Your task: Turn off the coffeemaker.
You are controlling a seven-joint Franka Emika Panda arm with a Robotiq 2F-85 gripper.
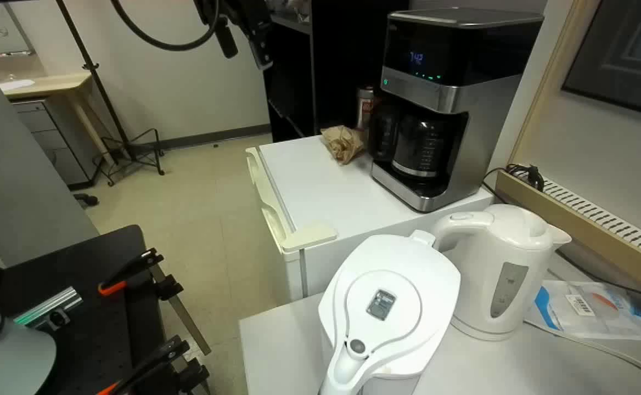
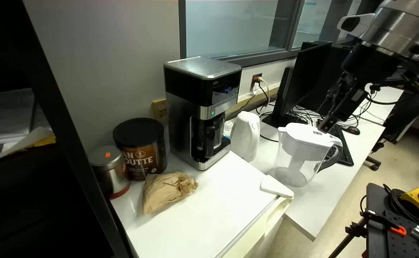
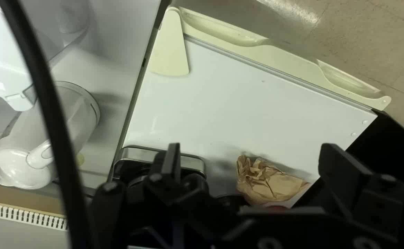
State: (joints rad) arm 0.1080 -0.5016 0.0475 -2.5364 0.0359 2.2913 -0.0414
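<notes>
The coffeemaker (image 1: 490, 55) is a tall black and silver machine on a white mini fridge top (image 1: 315, 186); it also shows in an exterior view (image 2: 184, 89). Its display (image 1: 416, 57) glows 7:42 with small green lights. A green-lit button (image 1: 385, 82) is on the silver band; it glows here too (image 2: 212, 113). The dark glass carafe (image 1: 422, 142) sits inside. In the wrist view only the silver base edge (image 3: 141, 154) shows, partly behind a finger. My gripper (image 3: 252, 155) is open and empty, above and apart from the coffeemaker; it shows in both exterior views (image 1: 248, 58) (image 2: 326, 125).
A white kettle (image 1: 496, 274) and white filter pitcher (image 1: 392, 307) stand beside the fridge. A crumpled paper bag (image 3: 271, 183) and coffee tins (image 2: 139, 150) sit near the coffeemaker. A black shelf (image 1: 348, 49) rises at the fridge's far side. Monitors (image 2: 306, 79) stand behind the arm.
</notes>
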